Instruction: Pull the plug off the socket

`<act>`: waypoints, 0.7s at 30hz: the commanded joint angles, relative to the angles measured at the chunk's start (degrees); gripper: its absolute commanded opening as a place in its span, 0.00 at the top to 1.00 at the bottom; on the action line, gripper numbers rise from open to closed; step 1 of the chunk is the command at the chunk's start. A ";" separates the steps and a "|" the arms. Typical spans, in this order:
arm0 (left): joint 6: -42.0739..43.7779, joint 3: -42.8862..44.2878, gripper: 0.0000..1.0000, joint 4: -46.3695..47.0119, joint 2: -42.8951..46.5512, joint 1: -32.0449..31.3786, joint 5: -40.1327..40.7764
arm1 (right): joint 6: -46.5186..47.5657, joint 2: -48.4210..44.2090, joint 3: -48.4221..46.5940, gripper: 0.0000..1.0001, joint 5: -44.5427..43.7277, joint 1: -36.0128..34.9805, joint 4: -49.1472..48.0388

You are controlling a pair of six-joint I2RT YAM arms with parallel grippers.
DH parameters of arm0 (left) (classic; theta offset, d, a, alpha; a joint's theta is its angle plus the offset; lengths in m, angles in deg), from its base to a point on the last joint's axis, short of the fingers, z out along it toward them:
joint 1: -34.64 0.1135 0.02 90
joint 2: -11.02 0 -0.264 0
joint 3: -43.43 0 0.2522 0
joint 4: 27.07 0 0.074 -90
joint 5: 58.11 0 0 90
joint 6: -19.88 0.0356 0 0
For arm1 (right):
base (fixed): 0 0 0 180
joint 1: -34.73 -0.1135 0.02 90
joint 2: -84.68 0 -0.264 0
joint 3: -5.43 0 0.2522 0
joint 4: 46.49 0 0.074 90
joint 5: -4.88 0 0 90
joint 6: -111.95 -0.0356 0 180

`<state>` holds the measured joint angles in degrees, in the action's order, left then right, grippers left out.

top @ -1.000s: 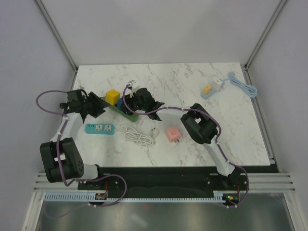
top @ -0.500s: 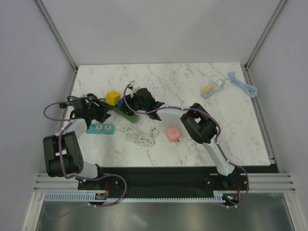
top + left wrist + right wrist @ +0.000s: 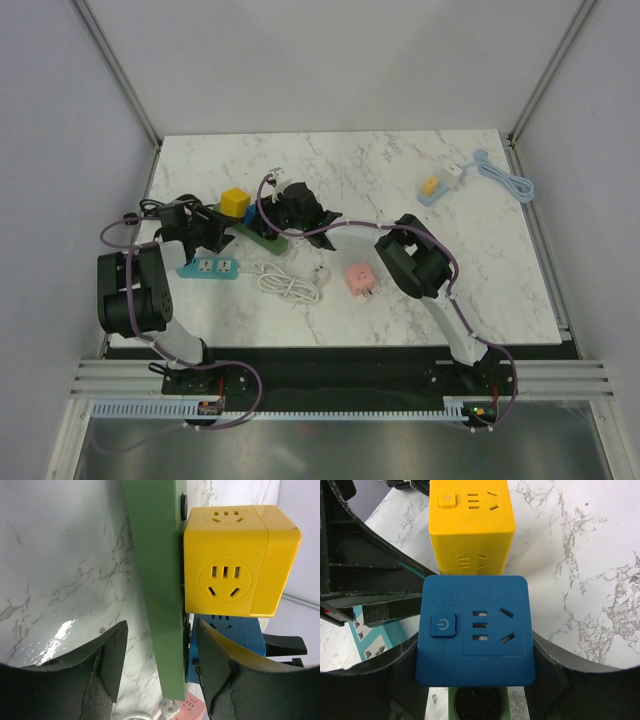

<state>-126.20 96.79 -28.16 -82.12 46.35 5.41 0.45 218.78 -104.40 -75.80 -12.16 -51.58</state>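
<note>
Task item: the blue plug (image 3: 476,630) is seated in the green socket strip (image 3: 155,580), left of centre on the tabletop (image 3: 400,180), touching the yellow plug (image 3: 235,560).
Right pincer (image 3: 476,652): it is clamped on the blue plug's two flanks; we judge this is the pulling grip.
Left pincer (image 3: 159,647): its jaws are apart and straddle the strip with gaps, so nothing is held. We judge it is placed to brace the strip.
Risk: if unbraced, the strip may lift too.
</note>
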 commanded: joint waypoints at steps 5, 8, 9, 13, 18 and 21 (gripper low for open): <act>-1.14 1.98 0.40 2.63 -3.00 -1.07 2.66 | -1.79 -1.04 -4.56 1.00 -2.47 2.42 -7.60; -0.88 2.24 0.41 2.89 -4.50 -1.60 3.10 | -2.06 -0.95 -4.74 1.00 -2.20 2.42 -7.69; -0.88 2.42 0.41 3.33 -5.20 -1.94 3.19 | -2.15 -0.95 -4.83 1.00 -2.12 2.42 -7.69; -0.62 3.91 0.43 3.59 -7.66 -2.91 3.80 | -2.93 -0.77 -4.83 1.00 -1.33 2.51 -7.95; -0.26 4.70 0.53 3.16 -8.99 -3.62 4.85 | -3.90 -0.42 -5.18 1.00 -0.53 2.42 -8.31; 1.40 4.70 0.63 1.23 -8.64 -3.53 7.05 | -4.69 -0.33 -5.18 1.00 0.08 2.42 -8.57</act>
<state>-126.59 100.65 -24.71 -89.23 43.11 6.37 -1.84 220.56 -105.69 -74.31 -11.24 -52.45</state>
